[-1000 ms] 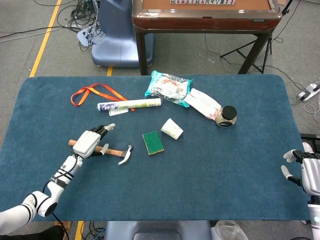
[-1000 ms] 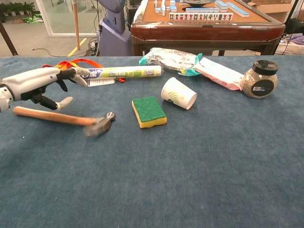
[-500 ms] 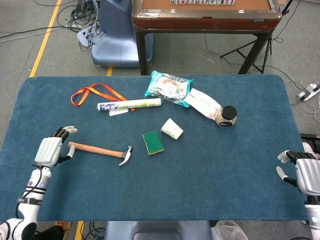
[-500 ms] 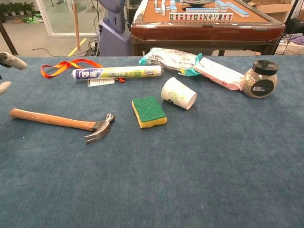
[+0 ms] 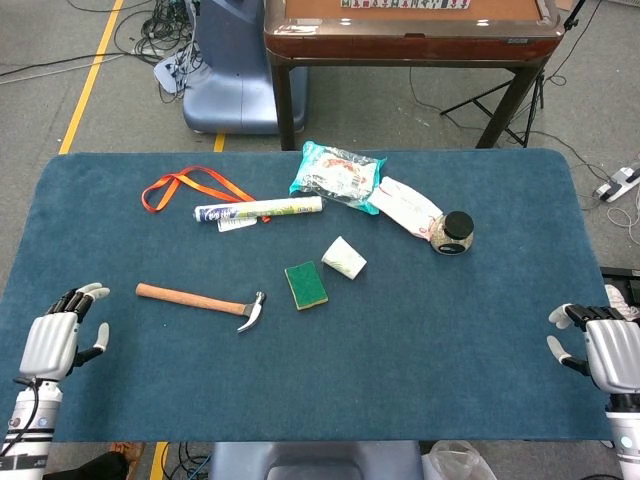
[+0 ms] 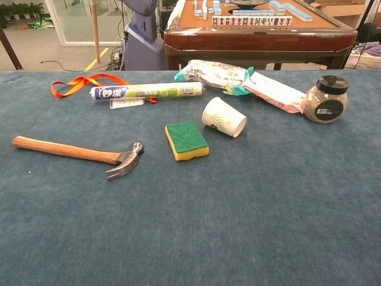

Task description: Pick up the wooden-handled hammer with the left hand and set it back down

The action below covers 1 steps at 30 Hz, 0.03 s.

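Note:
The wooden-handled hammer [image 5: 200, 301] [image 6: 77, 153] lies flat on the blue table, handle pointing left, steel head at its right end. Nothing touches it. My left hand [image 5: 55, 342] hovers at the table's near left corner, well left of the handle's tip, fingers apart and empty. At the near right edge my right hand [image 5: 605, 353] is also empty with fingers spread. Neither hand shows in the chest view.
A green and yellow sponge [image 5: 305, 285] and a tipped paper cup [image 5: 343, 258] lie right of the hammer. Behind them are a roll of cling film, an orange lanyard [image 5: 190, 187], snack packets [image 5: 338, 175] and a black-lidded jar [image 5: 453, 233]. A wooden table [image 5: 410, 30] stands beyond.
My left hand left the hammer's handle and drew back to the near left corner. The hammer stays flat on the table. The right hand barely moved.

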{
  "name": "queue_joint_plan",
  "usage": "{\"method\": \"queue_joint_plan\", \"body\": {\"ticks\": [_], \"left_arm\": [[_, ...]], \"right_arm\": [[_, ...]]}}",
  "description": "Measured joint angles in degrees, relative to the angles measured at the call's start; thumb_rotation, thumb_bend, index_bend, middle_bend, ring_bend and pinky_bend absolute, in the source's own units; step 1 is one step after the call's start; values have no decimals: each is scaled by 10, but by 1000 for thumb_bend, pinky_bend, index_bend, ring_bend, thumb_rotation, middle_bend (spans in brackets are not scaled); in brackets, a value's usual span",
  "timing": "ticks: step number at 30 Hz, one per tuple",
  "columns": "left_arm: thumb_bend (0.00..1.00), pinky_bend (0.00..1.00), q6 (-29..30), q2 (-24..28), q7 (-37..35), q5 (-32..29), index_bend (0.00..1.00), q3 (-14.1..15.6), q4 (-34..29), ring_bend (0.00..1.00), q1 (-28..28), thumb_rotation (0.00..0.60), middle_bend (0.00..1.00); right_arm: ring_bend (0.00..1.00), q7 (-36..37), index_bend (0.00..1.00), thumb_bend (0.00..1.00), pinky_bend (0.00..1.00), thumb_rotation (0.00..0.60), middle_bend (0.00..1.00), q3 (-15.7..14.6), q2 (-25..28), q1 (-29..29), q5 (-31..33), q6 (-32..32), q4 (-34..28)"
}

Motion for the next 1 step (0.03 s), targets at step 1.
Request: {"method": "queue_joint_plan", "body": {"ticks": [1], "left_arm": [[444,239,8,0,3,7,242,2,-3,144,6,600,188]], "right_arm": [[474,0,487,255,416,600,517,0,0,0,0,0,0]]}}
